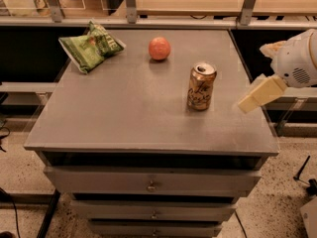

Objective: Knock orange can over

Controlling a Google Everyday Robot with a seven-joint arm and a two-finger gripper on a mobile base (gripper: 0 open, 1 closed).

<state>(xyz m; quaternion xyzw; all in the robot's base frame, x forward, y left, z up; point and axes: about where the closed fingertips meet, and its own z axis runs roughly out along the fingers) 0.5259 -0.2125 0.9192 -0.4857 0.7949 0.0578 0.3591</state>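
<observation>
The orange can stands upright on the grey cabinet top, right of centre, with dark script lettering and a silver top with a pull tab. My gripper comes in from the right edge of the view, hanging from a white rounded wrist. Its cream-coloured finger points down and left, over the right side of the top. It is to the right of the can and apart from it, not touching.
A round orange-pink fruit lies behind the can. A green crinkled chip bag lies at the back left. The top sits on a cabinet with drawers. A rail and shelf run behind; floor lies to the right.
</observation>
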